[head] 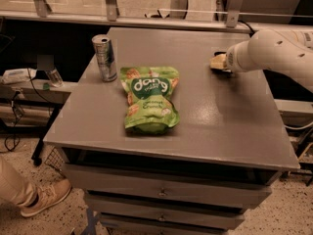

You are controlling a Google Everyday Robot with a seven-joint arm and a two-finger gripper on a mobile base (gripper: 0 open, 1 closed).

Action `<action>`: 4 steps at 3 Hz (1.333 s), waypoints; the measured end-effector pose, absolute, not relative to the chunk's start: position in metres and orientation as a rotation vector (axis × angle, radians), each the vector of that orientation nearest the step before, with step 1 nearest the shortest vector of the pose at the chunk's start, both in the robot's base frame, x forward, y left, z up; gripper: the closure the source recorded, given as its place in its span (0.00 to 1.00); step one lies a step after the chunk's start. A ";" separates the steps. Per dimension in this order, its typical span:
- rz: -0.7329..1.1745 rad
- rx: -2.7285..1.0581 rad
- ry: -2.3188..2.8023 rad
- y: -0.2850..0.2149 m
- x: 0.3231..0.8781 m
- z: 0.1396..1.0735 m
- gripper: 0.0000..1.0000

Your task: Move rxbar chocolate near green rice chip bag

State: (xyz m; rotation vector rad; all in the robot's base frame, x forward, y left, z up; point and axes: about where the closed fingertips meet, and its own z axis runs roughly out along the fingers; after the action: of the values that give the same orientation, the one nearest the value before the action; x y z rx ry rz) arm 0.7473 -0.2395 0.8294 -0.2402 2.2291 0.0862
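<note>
The green rice chip bag [149,98] lies flat in the middle of the grey table [230,126], with its white "dang" lettering facing up. My gripper [218,62] is low over the table at the far right, about a bag's length to the right of the bag and a little behind it. The white arm [274,55] reaches in from the right edge. The rxbar chocolate is the yellowish block at the gripper's end, held between its shut fingers.
A silver drink can [104,58] stands upright at the table's left side, just behind and left of the bag. The table sits on grey drawers [161,192]. A person's shoe [46,197] is on the floor at the lower left. A rail runs behind the table.
</note>
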 end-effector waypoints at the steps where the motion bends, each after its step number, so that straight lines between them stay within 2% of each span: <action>1: 0.086 -0.240 2.229 -0.239 0.747 0.829 1.00; 2: 0.086 -0.240 2.229 -0.239 0.747 0.829 1.00; 4: 0.124 -0.457 2.073 -0.222 0.727 0.892 1.00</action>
State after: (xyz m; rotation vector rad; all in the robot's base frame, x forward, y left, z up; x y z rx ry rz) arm 0.7270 -0.2218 0.8918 -0.4569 2.0730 0.1237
